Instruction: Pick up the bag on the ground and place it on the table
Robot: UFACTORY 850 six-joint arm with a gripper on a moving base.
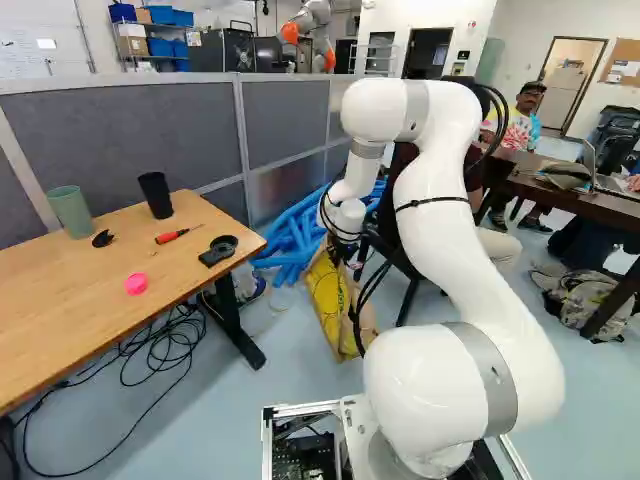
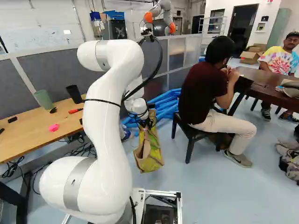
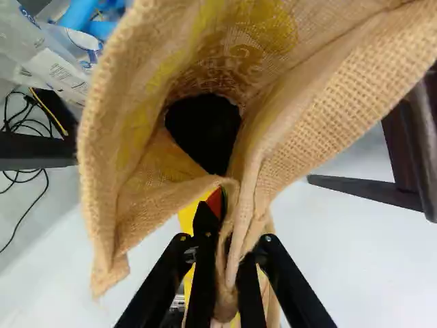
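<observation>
Fingers (image 3: pixel 201 266) pinch the bag (image 2: pixel 152 156), likely mid-lift; next, raise it higher and swing to the bench (image 1: pixel 80 290) at ten o'clock.

The bag (image 2: pixel 154 161) is tan with yellow patches, the tubes (image 1: pixel 292 240) bright blue.

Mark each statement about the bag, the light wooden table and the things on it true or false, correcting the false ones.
1. Cloth of the bag is gripped between the two fingers of the hand. True.
2. A pink item lies on the light wooden table. True.
3. The bag rests on that table. False: it is in the hand, off to the table's side.
4. Both cups lie tipped over. False: the black cup and the green cup stand upright.
</observation>
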